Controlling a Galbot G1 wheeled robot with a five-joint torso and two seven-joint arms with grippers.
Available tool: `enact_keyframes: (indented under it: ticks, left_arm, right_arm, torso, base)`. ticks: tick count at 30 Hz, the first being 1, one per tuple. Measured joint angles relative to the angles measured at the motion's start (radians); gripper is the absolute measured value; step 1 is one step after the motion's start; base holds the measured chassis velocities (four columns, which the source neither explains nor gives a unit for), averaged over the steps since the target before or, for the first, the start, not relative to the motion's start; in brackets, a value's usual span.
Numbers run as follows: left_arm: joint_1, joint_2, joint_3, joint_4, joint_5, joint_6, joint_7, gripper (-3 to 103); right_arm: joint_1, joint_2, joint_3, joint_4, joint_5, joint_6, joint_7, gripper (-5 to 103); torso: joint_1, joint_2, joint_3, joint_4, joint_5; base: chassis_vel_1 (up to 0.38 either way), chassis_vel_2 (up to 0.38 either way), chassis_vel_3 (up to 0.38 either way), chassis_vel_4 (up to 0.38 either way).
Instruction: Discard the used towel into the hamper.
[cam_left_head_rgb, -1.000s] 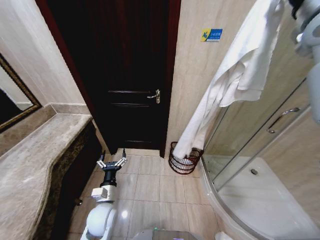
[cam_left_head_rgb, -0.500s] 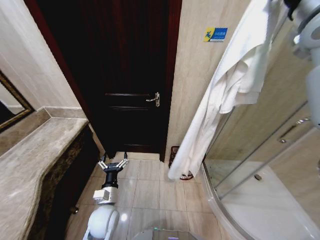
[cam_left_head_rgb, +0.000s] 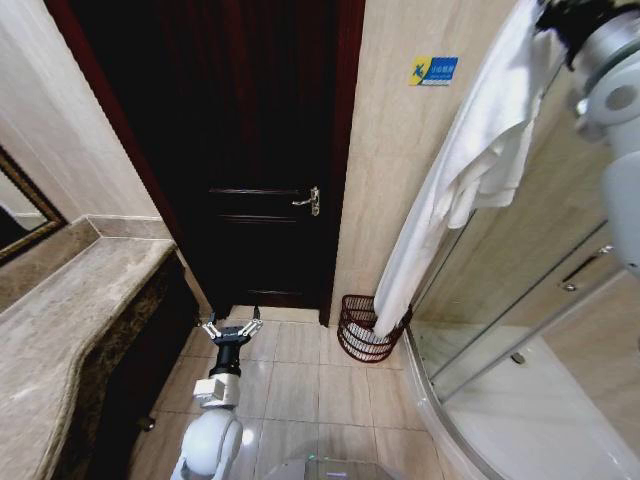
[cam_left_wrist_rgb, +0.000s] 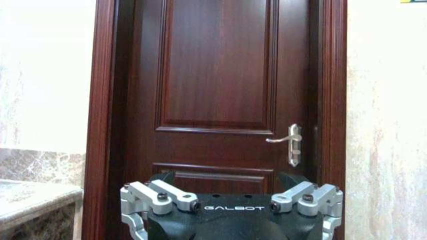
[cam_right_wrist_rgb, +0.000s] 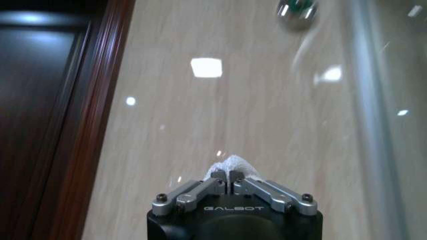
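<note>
A long white towel (cam_left_head_rgb: 455, 170) hangs from my right gripper (cam_left_head_rgb: 556, 14), raised high at the right by the shower glass. In the right wrist view this gripper (cam_right_wrist_rgb: 230, 181) is shut on a tuft of the towel (cam_right_wrist_rgb: 229, 164). The towel's lower end dangles at the open top of the hamper (cam_left_head_rgb: 358, 335), a dark red-brown wire basket on the floor in the corner between the door frame and the shower. My left gripper (cam_left_head_rgb: 232, 329) is held low over the floor tiles in front of the door. It is open (cam_left_wrist_rgb: 231, 192) with nothing in it.
A dark wooden door (cam_left_head_rgb: 250, 150) with a metal handle (cam_left_head_rgb: 308, 199) is straight ahead. A marble counter (cam_left_head_rgb: 70, 320) runs along the left. The glass shower enclosure (cam_left_head_rgb: 520, 300) and its curved base fill the right. Tiled floor (cam_left_head_rgb: 300, 375) lies between them.
The head camera has shifted a little. The towel has swung: half a second ago its lower end hung in front of the hamper, now it is at the hamper's opening. The left arm holds still.
</note>
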Motion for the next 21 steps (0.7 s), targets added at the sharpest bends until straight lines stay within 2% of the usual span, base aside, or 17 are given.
enact_keyframes:
  ticks: [2,6,7,17,21]
  left_arm:
    - [-0.001,0.0,-0.001,0.0,0.0,0.0,0.0,100]
    - [0.0,0.001,-0.003,0.0,0.001,0.0,0.0,100]
    - [0.002,0.002,-0.005,0.0,0.001,0.0,0.0,100]
    - [-0.002,-0.002,-0.001,0.016,0.007,-0.002,-0.001,100]
    - [-0.017,-0.009,0.015,0.034,0.021,-0.002,0.005,100]
  right_arm:
    - [-0.034,0.02,-0.009,-0.006,-0.021,0.012,0.0,2]
    - [-0.092,0.05,-0.002,-0.02,-0.055,0.026,-0.004,2]
    - [-0.123,0.056,0.01,-0.027,-0.074,0.03,-0.013,2]
    - [-0.285,0.058,0.1,-0.038,-0.142,0.054,-0.06,2]
    - [-0.36,0.067,0.147,-0.019,-0.175,0.067,-0.072,2]
  torso:
    - [0.0,0.0,0.0,0.0004,0.0012]
    - [0.001,0.0,0.0,0.0006,-0.0004]
    - [0.001,0.0,0.0,0.0006,0.0003]
    - [0.0,0.0,0.0,-0.0003,0.001]
    - [0.0,0.0,0.0,-0.0002,0.0]
  base:
    - [0.0,0.0,0.0,0.0]
    - [0.0,0.0,0.0,0.0]
    - [0.0,0.0,0.0,0.0]
    - [0.0,0.0,0.0,0.0]
    - [0.0,0.0,0.0,0.0]
